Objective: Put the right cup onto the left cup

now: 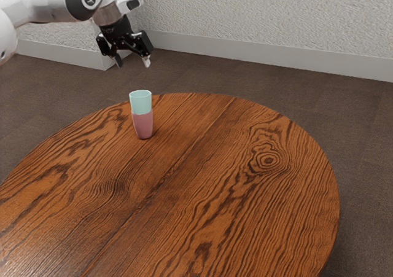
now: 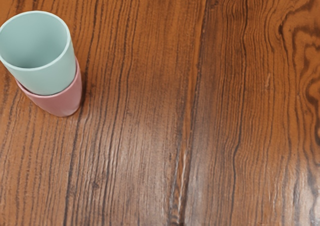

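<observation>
In the exterior view my gripper [image 1: 132,62] hangs above the stacked cups, its two fingers spread apart with nothing between them. The mint cup [image 1: 140,102] sits upright with its lower part inside the pink cup [image 1: 143,126], which stands on the table. From the wrist view, the mint cup [image 2: 52,79] opens upward and looks hollow inside. Around its base is the rim of the pink cup [image 2: 65,101]. The mint cup's bottom is hidden within the pink one.
The round wooden table [image 1: 202,172] has its far edge just behind the cups in the exterior view. Beyond it lie the dark floor [image 1: 362,129] and a pale textured wall [image 1: 264,19] with a baseboard.
</observation>
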{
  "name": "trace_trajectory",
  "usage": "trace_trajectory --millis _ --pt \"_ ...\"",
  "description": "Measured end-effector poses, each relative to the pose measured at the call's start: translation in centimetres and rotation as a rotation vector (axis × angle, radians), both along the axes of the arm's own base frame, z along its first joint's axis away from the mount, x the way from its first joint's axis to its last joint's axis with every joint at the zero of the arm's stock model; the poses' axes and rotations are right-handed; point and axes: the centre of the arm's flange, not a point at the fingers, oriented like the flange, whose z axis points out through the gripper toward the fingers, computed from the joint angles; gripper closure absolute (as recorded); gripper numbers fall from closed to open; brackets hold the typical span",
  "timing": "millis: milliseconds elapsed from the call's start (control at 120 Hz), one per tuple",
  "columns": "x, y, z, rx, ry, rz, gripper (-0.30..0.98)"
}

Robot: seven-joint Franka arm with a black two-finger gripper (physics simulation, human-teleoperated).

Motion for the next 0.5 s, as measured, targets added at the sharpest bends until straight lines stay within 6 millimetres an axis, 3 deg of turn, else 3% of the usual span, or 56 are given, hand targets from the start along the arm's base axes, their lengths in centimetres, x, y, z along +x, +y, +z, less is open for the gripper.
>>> trace_trajectory --millis 233,500 --pt "-6.1 -3.9 3.4 -0.005 0.100 -0.068 0.00" --pt "-11.9 -6.9 4.2 -0.001 0.218 -0.132 0.00"
